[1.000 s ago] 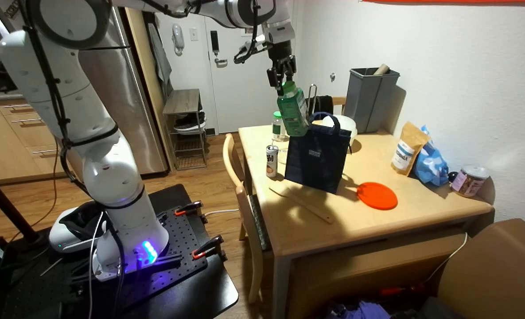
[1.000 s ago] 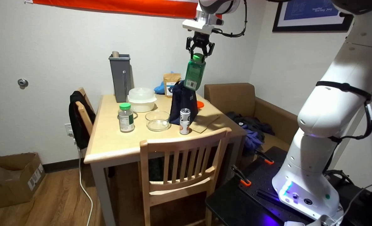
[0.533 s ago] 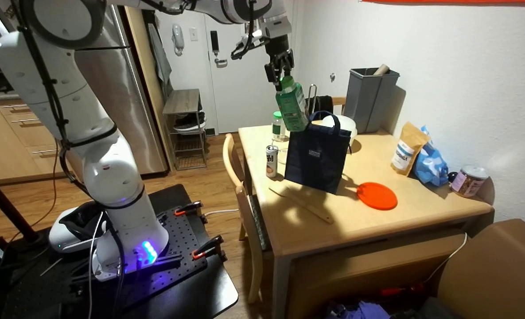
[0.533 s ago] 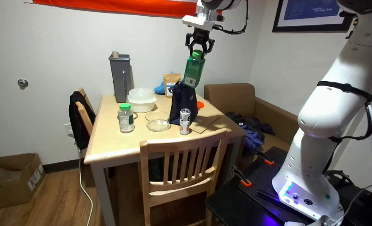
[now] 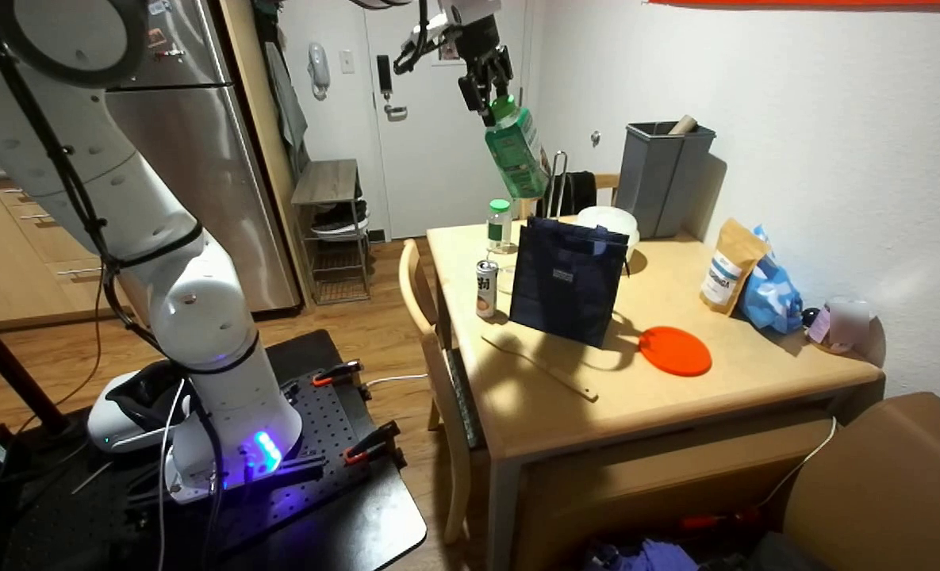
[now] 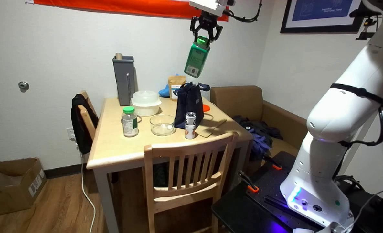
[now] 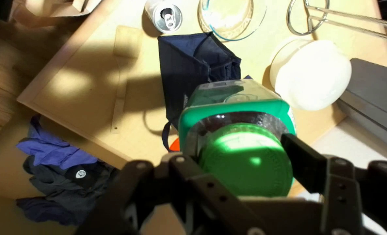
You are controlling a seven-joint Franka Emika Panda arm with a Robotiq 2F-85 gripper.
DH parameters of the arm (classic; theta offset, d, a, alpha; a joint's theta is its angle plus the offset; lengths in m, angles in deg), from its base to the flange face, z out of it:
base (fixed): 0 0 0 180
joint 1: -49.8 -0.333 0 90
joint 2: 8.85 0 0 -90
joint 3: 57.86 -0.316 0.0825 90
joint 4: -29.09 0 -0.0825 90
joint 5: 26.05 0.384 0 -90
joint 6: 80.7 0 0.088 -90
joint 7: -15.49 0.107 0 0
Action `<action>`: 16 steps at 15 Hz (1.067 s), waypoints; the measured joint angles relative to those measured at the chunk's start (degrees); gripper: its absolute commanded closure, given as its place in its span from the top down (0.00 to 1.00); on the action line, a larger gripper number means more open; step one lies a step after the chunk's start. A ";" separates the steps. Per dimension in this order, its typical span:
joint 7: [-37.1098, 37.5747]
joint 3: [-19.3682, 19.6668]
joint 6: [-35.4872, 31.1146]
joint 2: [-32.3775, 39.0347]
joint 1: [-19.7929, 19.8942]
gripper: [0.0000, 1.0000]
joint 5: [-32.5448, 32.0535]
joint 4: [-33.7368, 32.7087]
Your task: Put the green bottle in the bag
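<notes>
The tool point(image 6: 202, 41) pinches the green plastic bottle point(image 6: 196, 61) by its cap point(image 7: 245, 163), which hangs just below, long axis aslant! Lower down stands the navy tote bag point(image 5: 566, 297), apart from the bottle; lining base up over that mouth point(image 7: 201, 49) looks key before descending.

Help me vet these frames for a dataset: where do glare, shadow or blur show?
Wrist view: bright glare on top of the green bottle, the white container nearly washed out, the claw slightly soft up close; in an exterior view: dark shadows on the table in front of the bag, and a blurred patch over the jar at far right.
</notes>
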 measured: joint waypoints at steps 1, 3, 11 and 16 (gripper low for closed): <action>-0.25 0.00 -1.21 0.45 0.00 0.41 0.02 -0.37; -1.25 0.02 -4.78 2.14 0.01 0.41 0.11 -1.02; -1.37 1.18 -11.94 12.89 0.08 0.41 0.10 -5.89; -1.13 2.75 -11.85 14.08 0.09 0.41 0.07 -7.38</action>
